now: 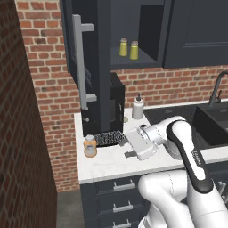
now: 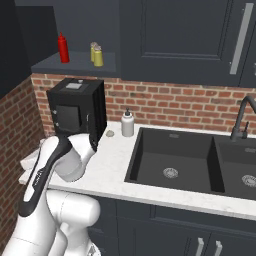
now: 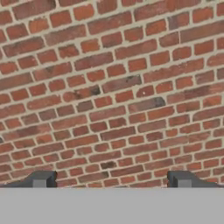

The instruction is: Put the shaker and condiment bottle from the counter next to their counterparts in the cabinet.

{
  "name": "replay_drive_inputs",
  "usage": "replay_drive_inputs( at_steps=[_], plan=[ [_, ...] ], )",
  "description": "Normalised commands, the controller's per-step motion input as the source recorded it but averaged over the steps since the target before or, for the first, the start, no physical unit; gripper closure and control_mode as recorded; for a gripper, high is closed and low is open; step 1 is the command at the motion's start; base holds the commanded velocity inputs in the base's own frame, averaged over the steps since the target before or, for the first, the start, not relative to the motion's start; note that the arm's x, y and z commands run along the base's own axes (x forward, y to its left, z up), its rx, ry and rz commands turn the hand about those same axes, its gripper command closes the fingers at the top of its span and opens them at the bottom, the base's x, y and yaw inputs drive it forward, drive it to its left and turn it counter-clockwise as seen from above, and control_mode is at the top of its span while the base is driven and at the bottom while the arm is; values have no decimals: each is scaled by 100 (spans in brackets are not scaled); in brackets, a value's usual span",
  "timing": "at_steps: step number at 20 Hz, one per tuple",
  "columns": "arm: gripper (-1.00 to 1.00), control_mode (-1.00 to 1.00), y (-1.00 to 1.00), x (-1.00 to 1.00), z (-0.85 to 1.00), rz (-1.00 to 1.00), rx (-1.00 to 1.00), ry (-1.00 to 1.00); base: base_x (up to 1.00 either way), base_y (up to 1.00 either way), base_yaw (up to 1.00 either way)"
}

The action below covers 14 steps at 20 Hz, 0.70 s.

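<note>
Orange condiment bottle [image 1: 90,146] with pale, unreadable label band on marble counter [image 1: 111,164]

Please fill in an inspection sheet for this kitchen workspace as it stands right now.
Surface: white marble counter, sink set into it.
Job's things: condiment bottle upright near the counter's left edge; two yellow shakers side by side on the shelf of the open cabinet, beside a red bottle.
Clutter: black appliance, white pump bottle.
Gripper: open, empty, low over the counter right of the condiment bottle, facing the brick wall.
Cables: nothing seen.
Surroundings: faucet, navy drawers.
</note>
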Motion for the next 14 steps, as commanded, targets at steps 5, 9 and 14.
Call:
replay_drive_inputs(
  at_steps=[5,9,14],
  plan=[
    [-100,-100,25,41,-18,-5,3,0,0,0,0],
    [-100,-100,3,36,0,-13,0,0,0,0,0],
    [-100,-100,0,22,0,-9,0,0,0,0,0]
  ],
)
